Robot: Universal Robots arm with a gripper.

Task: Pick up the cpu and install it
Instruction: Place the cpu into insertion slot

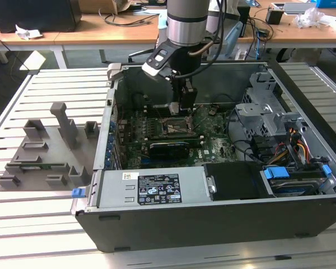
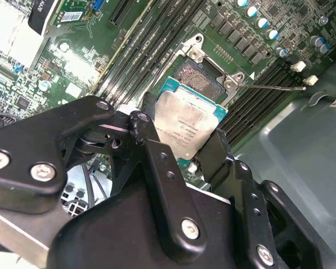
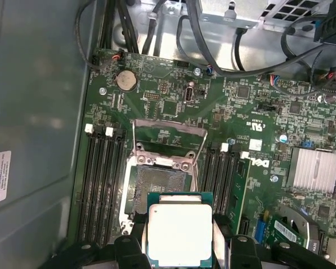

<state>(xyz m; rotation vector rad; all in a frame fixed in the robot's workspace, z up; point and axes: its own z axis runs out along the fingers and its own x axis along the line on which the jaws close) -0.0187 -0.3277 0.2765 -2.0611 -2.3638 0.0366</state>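
cpu (image 2: 189, 124) held by two opposite edges between the black fingers (image 2: 151, 145) of the gripper (image 1: 185, 107), which are clamped on the chip. the silver lid faces the wrist cameras and the green border shows at the sides. an edge grip of this kind likely spares the hidden underside and keeps the flat face roughly parallel to the motherboard (image 3: 257, 112). the chip hangs just above the open socket (image 3: 159, 184), partly overlapping it in both wrist views, and is not yet seated. the metal load frame (image 3: 169, 130) appears swung up, leaving the recess free. in the exterior view the arm reaches straight down into the computer case (image 1: 213, 221), which lies on its side with the panel off, giving access from above. the grey fixture tray (image 1: 45, 151) sits on the slatted table (image 1: 11, 224), well apart at the exterior view's left.
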